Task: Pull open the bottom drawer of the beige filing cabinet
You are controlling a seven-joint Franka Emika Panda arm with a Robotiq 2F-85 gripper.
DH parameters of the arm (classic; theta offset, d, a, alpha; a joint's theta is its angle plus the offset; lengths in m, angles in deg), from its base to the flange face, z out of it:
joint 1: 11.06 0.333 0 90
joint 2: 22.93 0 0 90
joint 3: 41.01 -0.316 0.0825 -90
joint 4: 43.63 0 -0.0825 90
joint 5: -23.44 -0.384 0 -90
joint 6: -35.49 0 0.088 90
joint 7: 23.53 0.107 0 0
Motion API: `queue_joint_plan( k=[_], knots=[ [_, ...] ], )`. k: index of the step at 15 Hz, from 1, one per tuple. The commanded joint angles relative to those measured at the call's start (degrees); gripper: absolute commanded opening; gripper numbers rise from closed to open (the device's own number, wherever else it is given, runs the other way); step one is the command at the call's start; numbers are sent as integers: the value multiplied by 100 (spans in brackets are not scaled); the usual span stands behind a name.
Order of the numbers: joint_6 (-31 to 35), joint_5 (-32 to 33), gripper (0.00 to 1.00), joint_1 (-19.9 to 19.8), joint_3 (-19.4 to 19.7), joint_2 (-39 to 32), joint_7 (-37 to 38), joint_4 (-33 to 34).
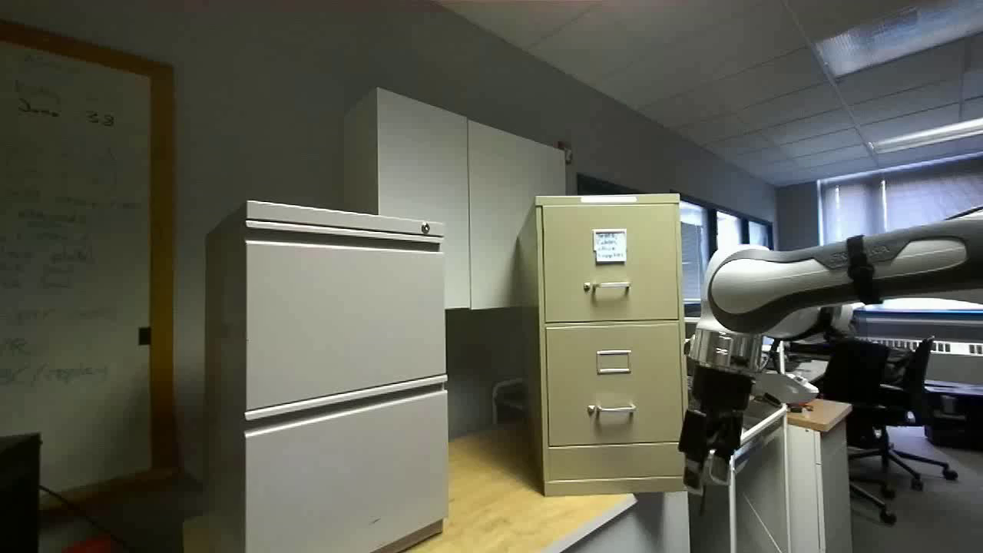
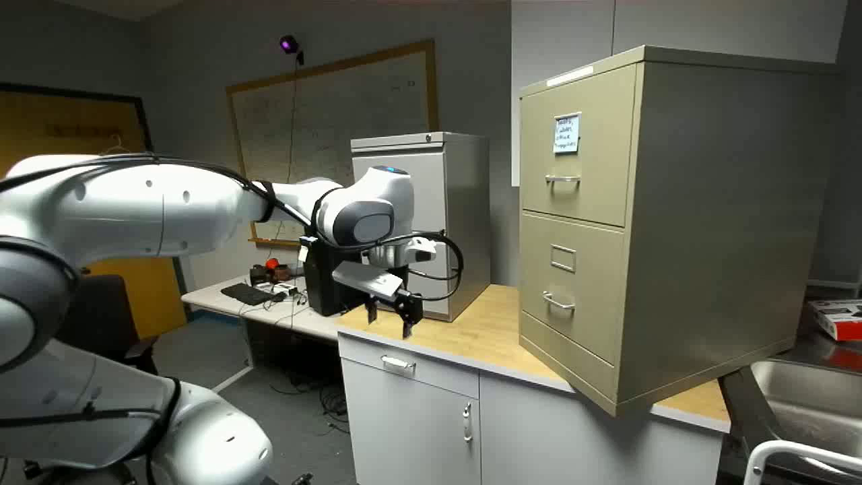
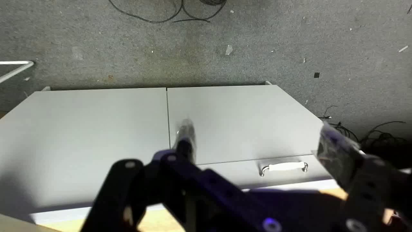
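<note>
The tall beige filing cabinet (image 1: 568, 384) stands on the wooden counter; it also shows in an exterior view (image 2: 714, 222). Both its drawers look shut. The bottom drawer's small metal handle (image 1: 613, 408) shows in both exterior views (image 2: 557, 301). My gripper (image 1: 706, 472) points down, open and empty, in front of the cabinet and apart from it. In an exterior view my gripper (image 2: 389, 320) hangs to the left of the drawer fronts. In the wrist view the fingers (image 3: 257, 135) are wide apart with nothing between them. The cabinet's handles are out of the wrist view.
A pale grey two-front cabinet (image 1: 345, 322) stands on the same counter (image 1: 491, 476). Below the counter is a grey base cabinet (image 2: 411, 417) with a white drawer handle (image 3: 286, 166). A sink (image 2: 808, 384) and a white rail (image 2: 801, 451) are beyond the beige cabinet.
</note>
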Motion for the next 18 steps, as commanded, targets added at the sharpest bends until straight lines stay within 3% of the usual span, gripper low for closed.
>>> queue_joint_plan(
  k=[1, 10, 18],
  knots=[
    [-10, -61, 100, -106, -79, -23, -58, 22],
    [32, -41, 100, -142, -78, -43, -11, 28],
    [1592, -592, 100, -364, 579, -783, -186, 262]
  ],
)
